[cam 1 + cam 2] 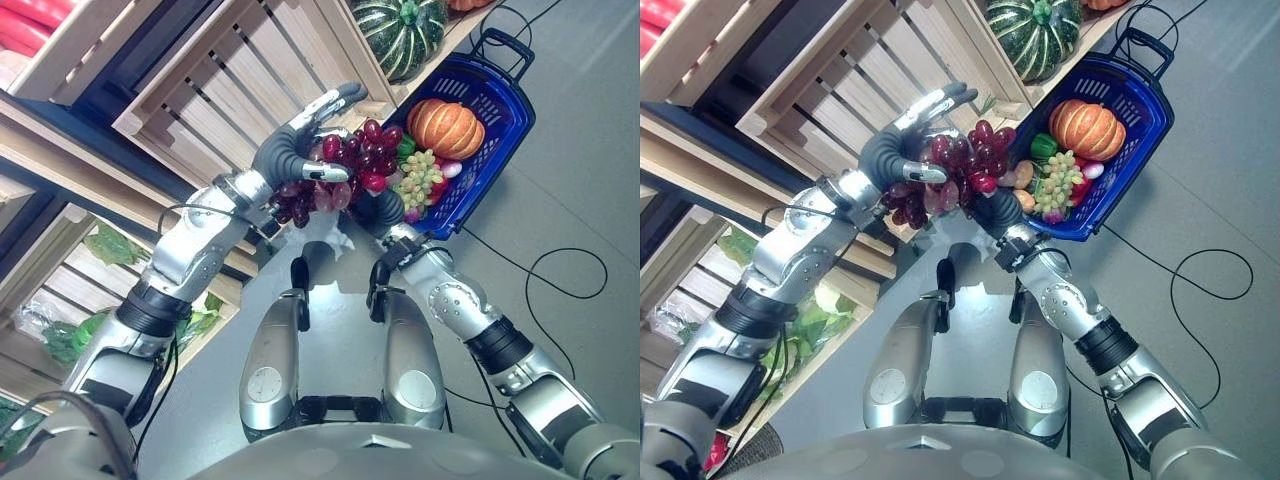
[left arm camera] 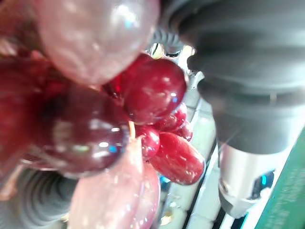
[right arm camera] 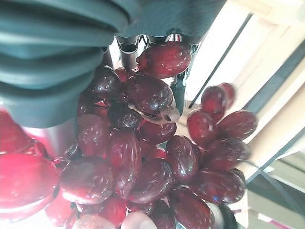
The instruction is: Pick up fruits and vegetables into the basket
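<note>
One bunch of red grapes (image 1: pixel 335 170) hangs between both arms, just beside the blue basket (image 1: pixel 500 110) but not yet over its rim. Basket already holds an orange pumpkin (image 1: pixel 445 127), green grapes (image 1: pixel 420 178) and a few smaller items; a striped green squash (image 1: pixel 400 32) remains on the wooden shelf (image 1: pixel 200 80), so the task reads as partly done. Left robot hand (image 1: pixel 300 140): fingers mostly straight behind the bunch, thumb across it, opening. Right robot hand (image 1: pixel 997 212): under the bunch, fingers partly closed, gripping it.
</note>
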